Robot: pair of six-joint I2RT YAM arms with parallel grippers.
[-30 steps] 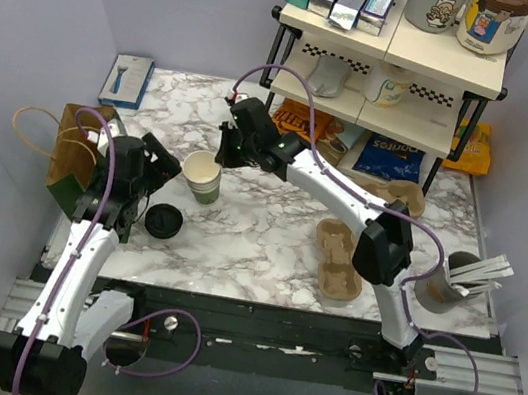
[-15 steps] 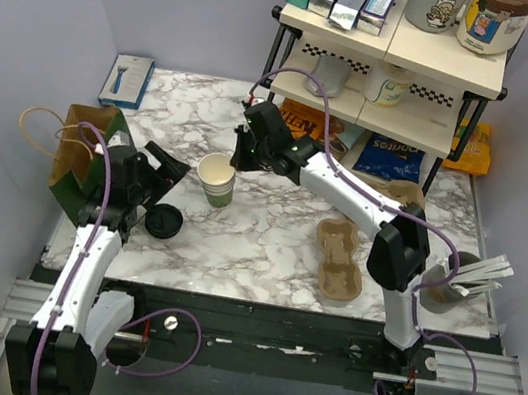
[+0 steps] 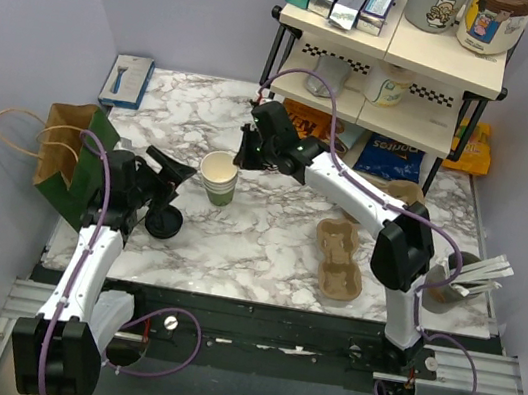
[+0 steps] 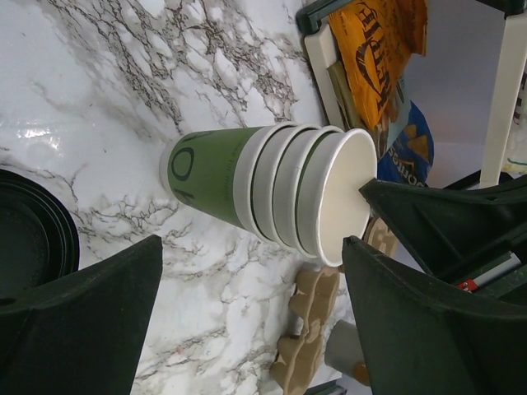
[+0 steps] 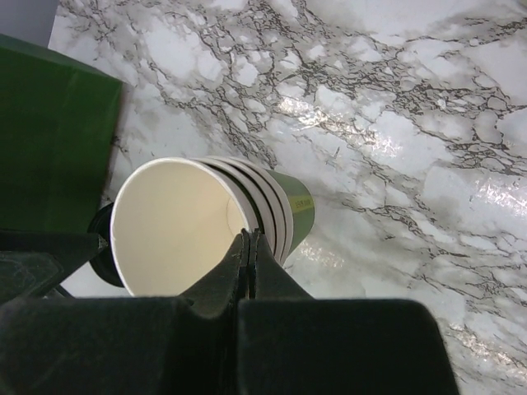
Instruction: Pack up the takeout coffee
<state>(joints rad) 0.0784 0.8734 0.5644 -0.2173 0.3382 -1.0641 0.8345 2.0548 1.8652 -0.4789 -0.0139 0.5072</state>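
- Right gripper (image 5: 247,239): jaws closed tight, pinching the far-right rim of the green cup (image 3: 218,180). One finger is inside the mouth and the other outside.
- Green cup: standing mouth-up on the marble table (image 3: 270,224), left of centre. Its cream inside is bare. The wrist views show several nested rims stacked at its top.
- Left gripper (image 3: 170,188): jaws spread wide and holding nothing. It sits just left of the cup with the opening facing it. In its own wrist view the cup stands between the two fingers (image 4: 90,321), clear of both.
- Black lid (image 3: 162,223): lying flat on the table, near-left of the cup and apart from it. It is close by the left gripper's near finger; contact cannot be confirmed.
- Paper bag (image 3: 65,162): brown with a green side, at the left table edge behind the left arm.
- Pulp carriers (image 3: 339,261): on the right half of the table, well apart from the cup.
- Grey cup (image 3: 443,288) with white sticks: at the near-right edge.
- Shelf rack (image 3: 387,66): at the far right.
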